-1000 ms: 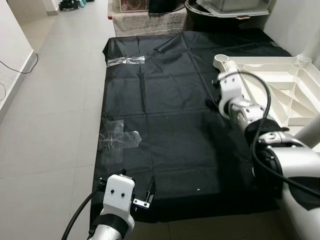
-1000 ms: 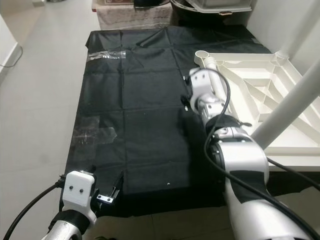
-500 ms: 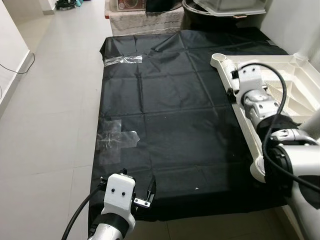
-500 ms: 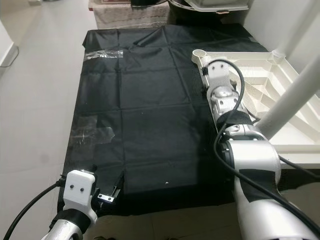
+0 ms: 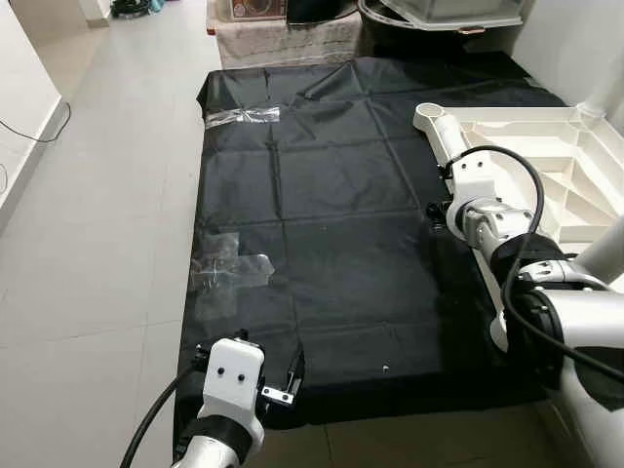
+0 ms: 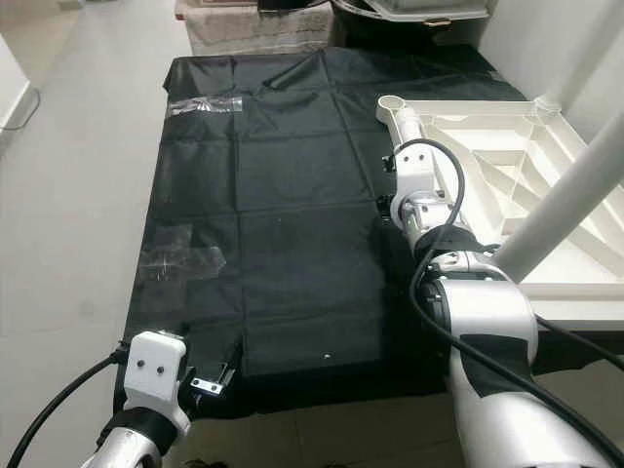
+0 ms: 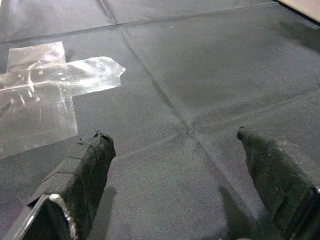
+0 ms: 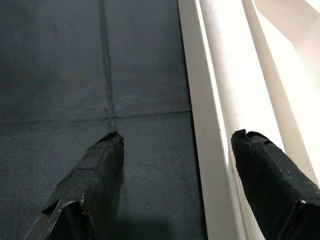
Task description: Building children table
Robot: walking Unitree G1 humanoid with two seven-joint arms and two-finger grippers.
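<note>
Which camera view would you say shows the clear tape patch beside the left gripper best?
The left wrist view: the tape patch fills a corner, crinkles plain, just beyond the open left gripper. Both eye views show it small on the black sheet, ahead of that gripper.

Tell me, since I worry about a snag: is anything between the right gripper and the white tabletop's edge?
Nothing visible. The right gripper is open and straddles the rim of the upside-down white tabletop, one finger over the black cloth, the other over the tabletop.

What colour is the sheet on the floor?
Black, creased fabric sheet, clearest in the left eye view.
</note>
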